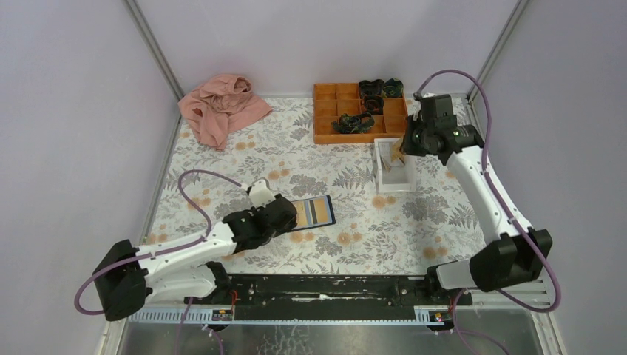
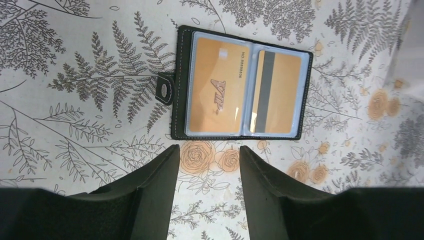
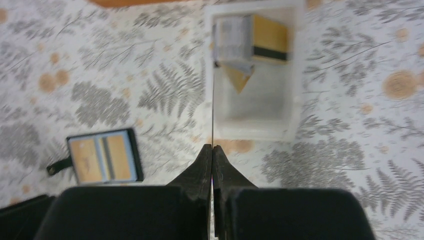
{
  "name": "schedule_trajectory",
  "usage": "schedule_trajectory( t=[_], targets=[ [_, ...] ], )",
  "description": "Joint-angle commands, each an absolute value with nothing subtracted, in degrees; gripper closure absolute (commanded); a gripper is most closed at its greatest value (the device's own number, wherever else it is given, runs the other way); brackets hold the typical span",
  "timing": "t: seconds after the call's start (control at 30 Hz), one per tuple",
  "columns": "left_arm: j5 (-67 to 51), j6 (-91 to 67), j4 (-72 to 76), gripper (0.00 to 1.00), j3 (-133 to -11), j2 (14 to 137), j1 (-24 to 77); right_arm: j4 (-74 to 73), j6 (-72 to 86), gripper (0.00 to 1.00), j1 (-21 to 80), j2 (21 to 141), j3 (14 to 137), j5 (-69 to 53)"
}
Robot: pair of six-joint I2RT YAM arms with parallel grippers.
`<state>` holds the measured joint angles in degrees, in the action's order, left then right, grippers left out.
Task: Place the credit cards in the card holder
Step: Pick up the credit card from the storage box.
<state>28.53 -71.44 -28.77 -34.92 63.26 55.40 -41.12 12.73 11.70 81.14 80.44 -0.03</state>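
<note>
Lying open and flat just ahead of the left claw (image 2: 208,150), the card holder (image 2: 179,110) is a black stitched folder with a snap tab and two glossy light-blue pockets. Both pockets are filled with smooth orange-yellow rectangles: a lettered card (image 2: 216,92) on the tab side and a striped card (image 2: 277,92) beside it. The left claw's blunt black fingers are spread apart, gripping nothing, their tips short of the holder's edge.

The right claw (image 3: 212,150) is pressed together on a thin card (image 3: 213,105), seen edge-on as a fine line running straight out from its tips. Beyond and below it, a white rectangular tray (image 3: 250,132) holds loose cards (image 3: 270,37), orange-yellow and greyish.

The desk (image 1: 414,214) wears a fern-and-flower print. Past the right claw sits an orange compartment tray (image 1: 325,118), and far beyond the left claw a crumpled pink cloth (image 1: 222,107).
</note>
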Motion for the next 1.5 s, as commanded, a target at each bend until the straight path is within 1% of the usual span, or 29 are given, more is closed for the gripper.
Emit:
schedule_trajectory(
  t=[0.0,0.2,0.3,0.37,0.47,0.63,0.83,1.0,1.33,1.47],
  targets=[
    [29.6,-71.4,-31.1,0.44,-35.5,59.2,55.2,-38.3,16.5,1.0,15.9,74.4,75.0,-7.3],
    [27.8,-67.2,-25.2,0.44,-34.6,52.4,55.3,-26.9,25.5,1.0,19.4,65.4,62.4,-20.9],
    [25.8,-63.1,-21.4,0.42,-33.8,49.3,55.3,-23.3,27.9,1.0,19.9,64.2,57.5,-29.6],
    [23.6,-58.7,-18.4,0.39,-33.2,47.5,55.2,-22.9,28.2,1.0,20.3,64.8,56.3,-36.7],
    [19.3,-54.0,-14.7,0.38,-32.4,46.5,55.2,-22.3,28.3,1.0,21.6,65.1,54.9,-45.1],
    [13.4,-49.8,-10.8,0.36,-31.7,47.3,55.2,-24.9,25.7,1.0,23.4,67.1,54.6,-54.0],
    [9.9,-47.4,-9.2,0.31,-32.1,48.8,55.0,-29.0,21.1,1.0,26.6,69.2,54.1,-58.3],
    [6.7,-46.0,-7.1,0.3,-32.0,48.7,54.6,-29.7,19.6,1.0,27.7,70.0,53.4,-59.3],
    [-0.4,-44.6,-4.8,0.31,-30.5,46.7,52.5,-28.5,19.1,1.0,30.0,72.2,52.3,-62.4],
    [-4.6,-44.2,-3.0,0.34,-29.7,46.9,51.6,-26.7,19.4,1.0,30.7,73.9,52.1,-63.3]
  ],
)
